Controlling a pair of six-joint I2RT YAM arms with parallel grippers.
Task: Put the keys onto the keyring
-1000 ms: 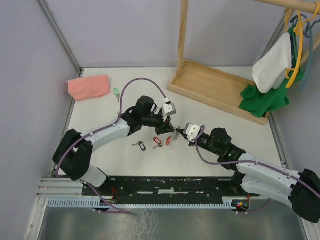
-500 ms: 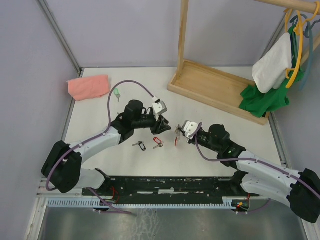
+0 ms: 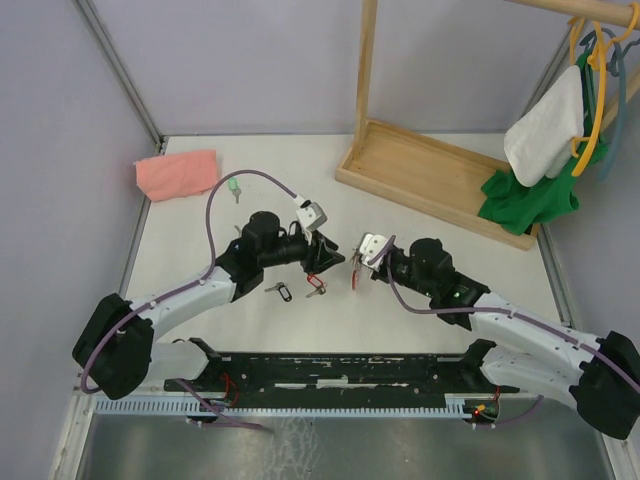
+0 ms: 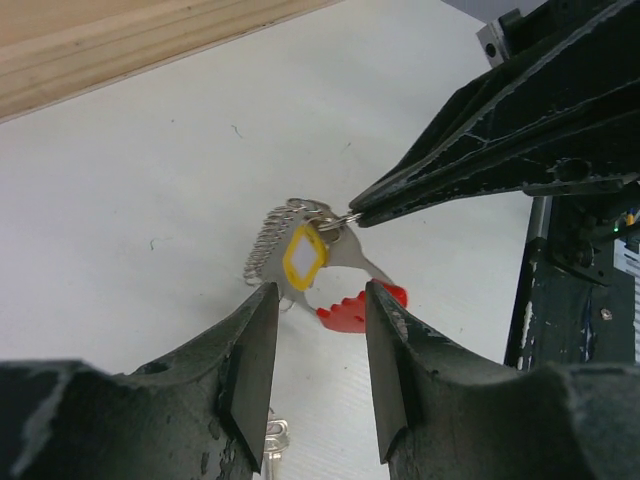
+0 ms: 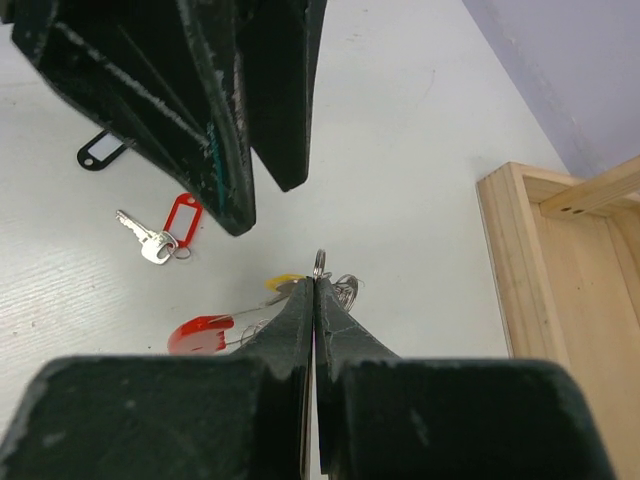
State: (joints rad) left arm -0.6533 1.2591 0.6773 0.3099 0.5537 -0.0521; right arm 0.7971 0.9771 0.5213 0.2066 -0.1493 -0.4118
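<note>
Top external view: nearest the arm bases, a black key (image 3: 279,291) and a red key (image 3: 316,286) lie loose on the table (image 3: 175,235). Just beyond them the left gripper (image 4: 320,292) hangs released and empty, facing the keyring (image 4: 265,250). The right gripper (image 5: 315,285) is clenched on its wire loop, holding it up at centre, a yellow key (image 4: 303,255) apparently threaded on. Far left lies a green key (image 3: 232,186). Likely step: taking hold of the keyring with the left gripper. The left arm would need to close its gripper on it.
</note>
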